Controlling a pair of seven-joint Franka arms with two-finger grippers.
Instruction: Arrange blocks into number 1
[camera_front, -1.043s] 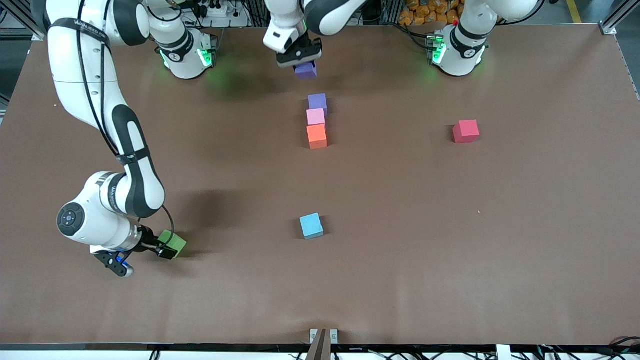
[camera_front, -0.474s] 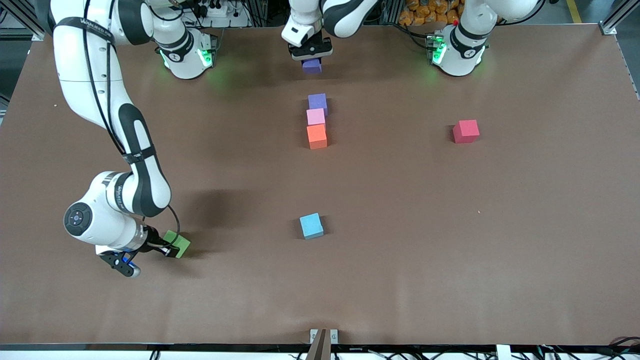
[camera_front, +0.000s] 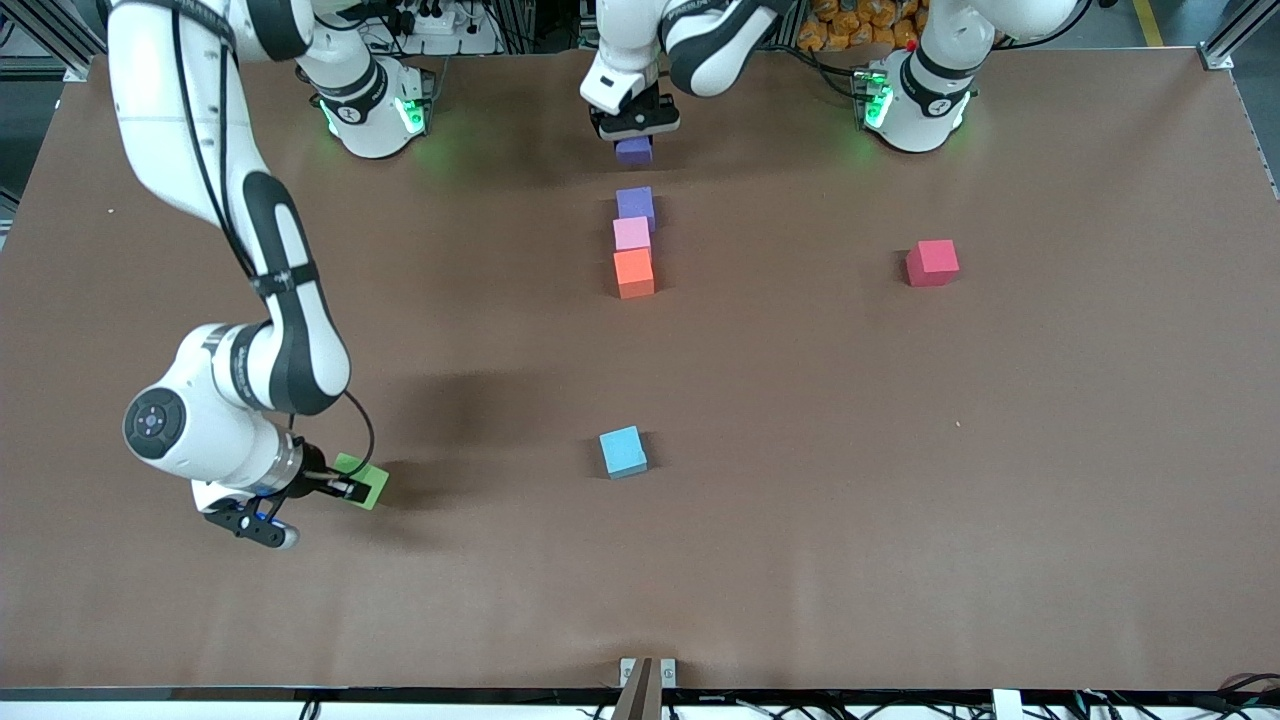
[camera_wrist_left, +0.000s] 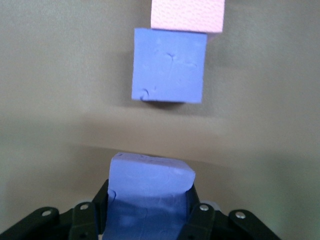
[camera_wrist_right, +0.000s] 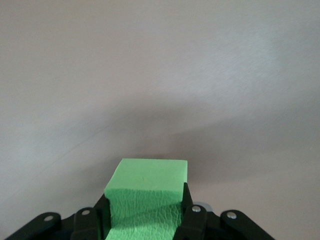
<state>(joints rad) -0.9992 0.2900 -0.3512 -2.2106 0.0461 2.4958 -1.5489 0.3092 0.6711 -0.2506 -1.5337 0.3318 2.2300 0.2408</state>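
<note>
At the table's middle a purple block (camera_front: 635, 204), a pink block (camera_front: 631, 234) and an orange block (camera_front: 633, 273) form a short line running toward the front camera. My left gripper (camera_front: 634, 135) is shut on the second purple block (camera_wrist_left: 150, 192), held over the table just on the robots' side of that line. My right gripper (camera_front: 345, 487) is shut on the green block (camera_wrist_right: 145, 197), low over the table toward the right arm's end. The light blue block (camera_front: 623, 451) and the red block (camera_front: 931, 262) lie loose. The second pink block is out of view.
The brown table (camera_front: 900, 500) spreads wide around the blocks. Both arm bases stand at the edge farthest from the front camera. A small metal bracket (camera_front: 646, 672) sits at the nearest edge.
The left gripper has carried the purple block toward the left arm's end and lower, closer to the line. The right gripper has shifted the green block slightly toward the table's middle.
</note>
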